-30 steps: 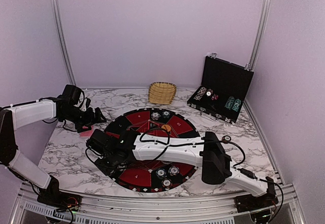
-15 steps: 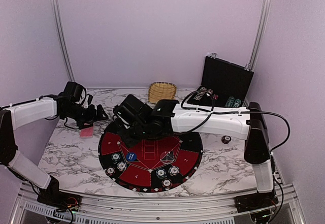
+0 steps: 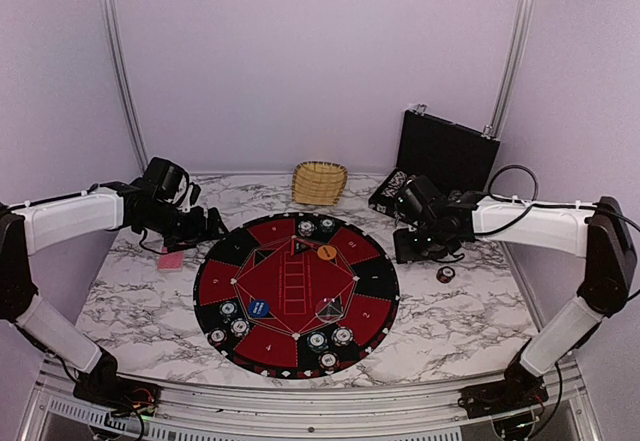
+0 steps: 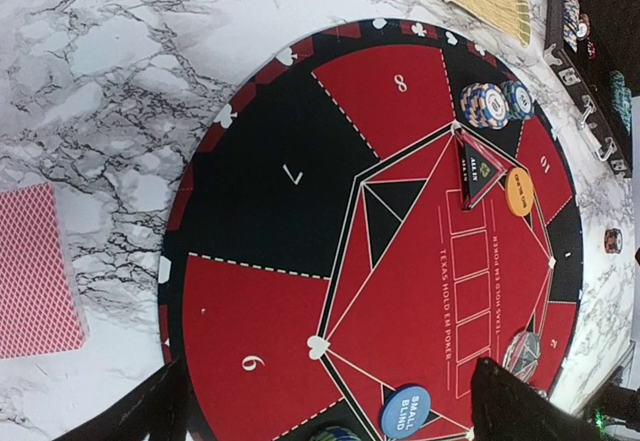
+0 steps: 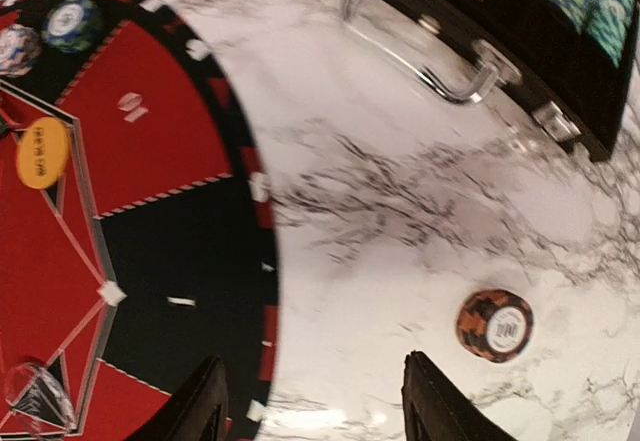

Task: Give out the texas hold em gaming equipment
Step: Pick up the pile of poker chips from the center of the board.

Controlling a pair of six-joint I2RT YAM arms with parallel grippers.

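Several teal-and-white chip stacks (image 3: 317, 341) sit round the rim of the black-and-red mat (image 3: 296, 291). A blue button (image 4: 405, 412) and an orange button (image 3: 327, 253) lie on the mat too. Red-backed cards (image 4: 35, 271) rest on the marble left of it. A dark red chip (image 5: 494, 326) lies on the marble to the right. My left gripper (image 4: 330, 426) hovers open and empty over the mat's left edge. Also open and empty, my right gripper (image 5: 320, 411) hangs over the marble between the mat and that chip.
An open black case (image 3: 440, 176) with more chips stands at the back right. A wicker basket (image 3: 320, 182) sits at the back centre. A clear triangular piece (image 3: 329, 308) stands on the mat.
My right arm has swung from the mat's left side across to the right, near the case, with its jaws widening. My left gripper has edged right toward the mat.
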